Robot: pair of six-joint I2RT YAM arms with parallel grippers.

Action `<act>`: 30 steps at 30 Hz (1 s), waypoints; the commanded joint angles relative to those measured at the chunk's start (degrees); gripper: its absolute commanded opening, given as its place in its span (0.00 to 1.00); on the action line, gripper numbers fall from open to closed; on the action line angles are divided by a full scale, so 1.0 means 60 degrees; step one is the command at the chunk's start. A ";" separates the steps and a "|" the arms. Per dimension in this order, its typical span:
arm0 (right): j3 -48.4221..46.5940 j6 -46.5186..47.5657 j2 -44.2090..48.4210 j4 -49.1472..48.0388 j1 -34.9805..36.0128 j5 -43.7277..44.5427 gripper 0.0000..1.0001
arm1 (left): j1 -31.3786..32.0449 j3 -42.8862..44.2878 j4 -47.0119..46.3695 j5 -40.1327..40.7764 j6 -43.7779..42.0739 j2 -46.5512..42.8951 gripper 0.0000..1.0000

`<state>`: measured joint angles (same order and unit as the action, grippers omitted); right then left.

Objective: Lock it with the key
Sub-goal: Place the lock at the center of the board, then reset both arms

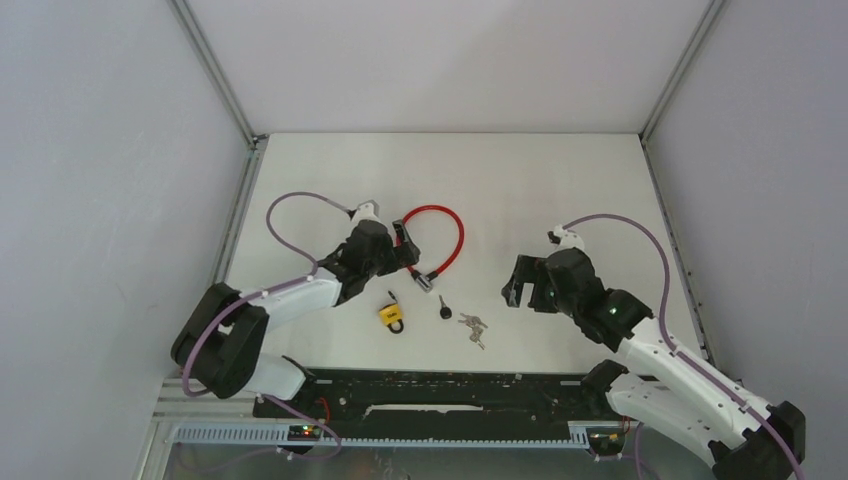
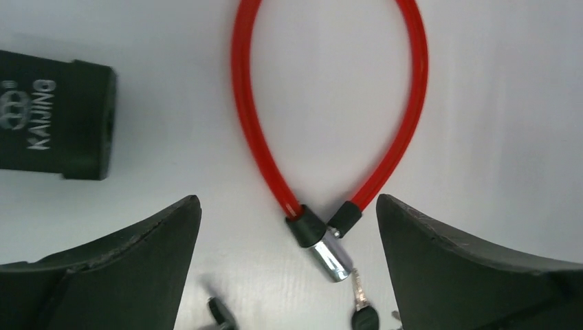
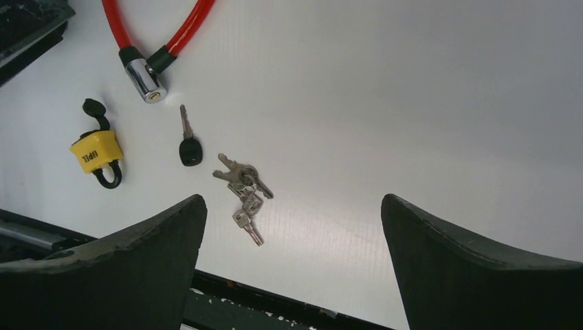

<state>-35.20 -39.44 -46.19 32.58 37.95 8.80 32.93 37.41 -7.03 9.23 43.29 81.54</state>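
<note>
The left end effector (image 2: 287,206) hovers wide and empty over the red cable lock (image 2: 251,124). Its metal cylinder (image 2: 328,258) lies on the table (image 1: 560,200), with the black-headed key (image 3: 190,148) free just at 5 o'clock of it. The right end effector (image 3: 294,203) is also wide and empty. I judge the cable lock is already closed, so the next move is to draw the open, empty arms back.
</note>
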 commanded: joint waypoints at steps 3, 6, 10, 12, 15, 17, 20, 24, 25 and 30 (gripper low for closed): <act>-0.0636 0.0491 -0.0255 -0.0015 -0.1532 -0.2337 0.99 | -0.0081 0.1039 0.3244 0.1634 -0.0912 -0.1395 1.00; -0.0740 0.0743 -0.0434 0.0138 -0.2358 -0.2933 1.00 | -0.0120 0.1410 0.4892 0.2500 -0.1151 -0.2235 1.00; -0.0841 0.0988 -0.0097 0.0115 -0.2879 -0.2870 0.99 | -0.0113 0.0957 0.5758 0.3051 -0.1181 -0.4360 1.00; -0.0958 0.0971 0.0144 0.0277 -0.3096 -0.2560 0.99 | -0.0112 0.0859 0.6287 0.3331 -0.1233 -0.5367 1.00; -0.1031 0.0917 0.0490 0.0396 -0.3505 -0.2260 0.99 | -0.0117 0.0916 0.7239 0.3852 -0.1385 -0.6546 1.00; -0.1025 0.0877 0.0650 0.0415 -0.3686 -0.2229 0.99 | -0.0120 0.0897 0.7728 0.4271 -0.1459 -0.7259 1.00; -0.1032 0.0880 0.0711 0.0394 -0.3829 -0.2271 0.99 | -0.0112 0.0828 0.8124 0.4524 -0.1472 -0.7976 1.00; -0.1031 0.0795 0.0659 0.0400 -0.3853 -0.2348 0.99 | -0.0112 0.0820 0.8361 0.4666 -0.1457 -0.8527 1.00; -0.1032 0.0763 0.0643 0.0400 -0.3863 -0.2378 1.00 | -0.0112 0.0822 0.8451 0.4766 -0.1423 -0.8602 1.00; -0.1033 0.0875 0.0638 0.0430 -0.3876 -0.2445 0.99 | -0.0114 0.0784 0.8527 0.4799 -0.1396 -0.8828 1.00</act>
<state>-39.22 -35.11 -42.33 35.51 15.00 -5.48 32.60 42.44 43.11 35.94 35.73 29.34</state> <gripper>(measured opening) 0.993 0.996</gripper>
